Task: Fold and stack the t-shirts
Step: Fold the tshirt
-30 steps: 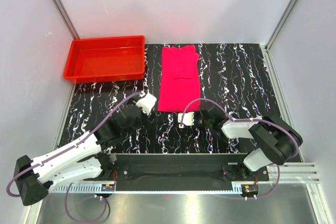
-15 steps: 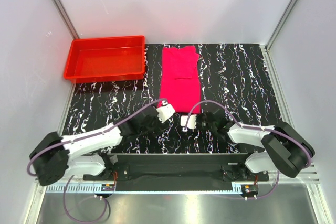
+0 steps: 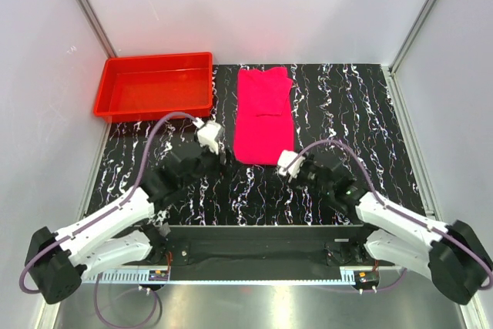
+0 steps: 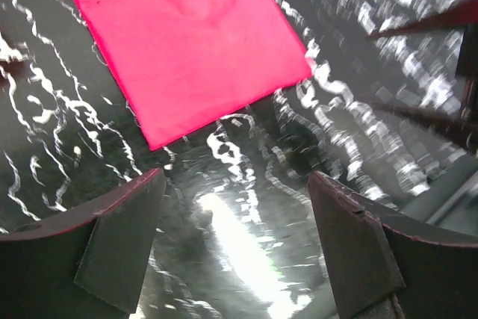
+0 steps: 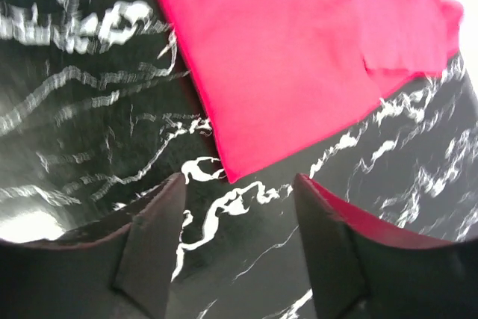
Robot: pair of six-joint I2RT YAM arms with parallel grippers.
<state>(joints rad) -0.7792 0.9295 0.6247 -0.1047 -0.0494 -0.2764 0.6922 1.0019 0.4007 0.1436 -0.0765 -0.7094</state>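
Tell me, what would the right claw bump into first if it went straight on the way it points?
Most likely the near corner of the magenta-pink t-shirt, lying flat just ahead of the open right gripper. Depth is unclear, so it might touch the black marbled table first.

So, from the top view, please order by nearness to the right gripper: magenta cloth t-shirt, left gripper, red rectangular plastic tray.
From the right gripper:
1. magenta cloth t-shirt, just left.
2. left gripper, farther left.
3. red plastic tray, far-left corner.
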